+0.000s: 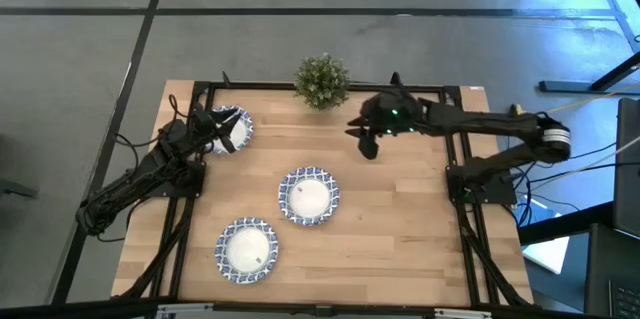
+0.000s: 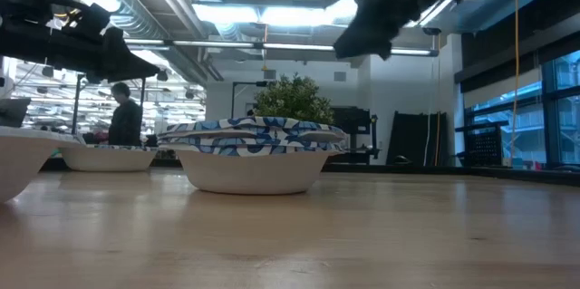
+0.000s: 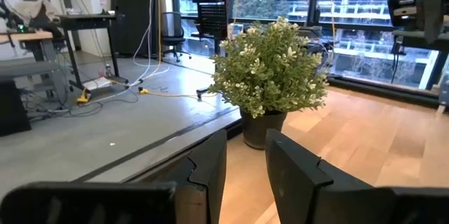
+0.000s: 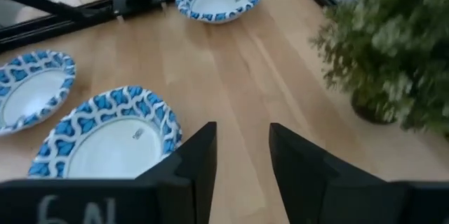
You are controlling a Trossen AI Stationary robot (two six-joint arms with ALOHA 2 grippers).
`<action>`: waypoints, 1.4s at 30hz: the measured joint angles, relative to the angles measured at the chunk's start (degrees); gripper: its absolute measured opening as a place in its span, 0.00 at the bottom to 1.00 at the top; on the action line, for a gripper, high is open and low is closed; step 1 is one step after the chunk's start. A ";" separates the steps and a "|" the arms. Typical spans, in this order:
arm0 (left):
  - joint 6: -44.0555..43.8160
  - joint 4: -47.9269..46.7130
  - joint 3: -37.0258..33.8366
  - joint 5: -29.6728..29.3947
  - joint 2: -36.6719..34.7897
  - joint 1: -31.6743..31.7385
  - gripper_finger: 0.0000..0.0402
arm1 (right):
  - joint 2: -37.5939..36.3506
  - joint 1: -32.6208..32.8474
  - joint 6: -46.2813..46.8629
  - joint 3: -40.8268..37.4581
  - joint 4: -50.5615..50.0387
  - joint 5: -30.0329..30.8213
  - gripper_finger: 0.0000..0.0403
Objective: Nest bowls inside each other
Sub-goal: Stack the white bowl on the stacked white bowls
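Note:
Blue-and-white rimmed bowls rest on their bases at three spots on the wooden table: one at the far left (image 1: 231,129), one in the middle (image 1: 308,196) and one nearer (image 1: 247,249). In the low view the middle one (image 2: 254,153) shows layered rims, like a stack. My left gripper (image 1: 207,125) hovers open over the far-left bowl; the left wrist view shows its fingers (image 3: 245,147) pointing level at the potted plant. My right gripper (image 1: 366,142) hangs open above bare table, right of the plant, with the middle bowl (image 4: 112,143) ahead of its fingers (image 4: 242,140).
A small green potted plant (image 1: 322,81) stands at the table's far edge between the two arms. Black frame rails (image 1: 190,209) run along the table's left and right sides. Bare wood (image 1: 400,229) lies right of the bowls. A person (image 2: 122,117) stands in the room behind.

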 joint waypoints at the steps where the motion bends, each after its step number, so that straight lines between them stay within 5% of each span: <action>1: 0.24 0.00 0.00 0.12 0.00 -0.02 0.24 | -1.19 0.00 0.50 -2.31 1.60 -0.50 0.33; 16: -2.73 0.04 0.00 0.41 -0.03 0.00 0.24 | -20.98 0.02 8.72 -29.15 20.10 -0.82 0.33; 22: -3.67 -0.39 0.09 2.10 0.04 -0.02 0.24 | -23.34 0.02 8.02 -31.41 22.60 -0.67 0.33; 28: -3.93 -16.69 5.90 -0.73 2.40 -0.04 0.25 | -23.31 0.02 4.09 -31.41 23.68 -0.33 0.33; 35: -7.70 -16.61 9.65 -4.48 6.71 -0.33 0.30 | -23.29 -0.31 1.49 -31.41 22.59 -0.34 0.33; 42: -9.21 -19.17 15.01 -0.77 15.49 -0.35 0.31 | -23.27 -0.85 0.08 -31.41 22.20 -0.32 0.33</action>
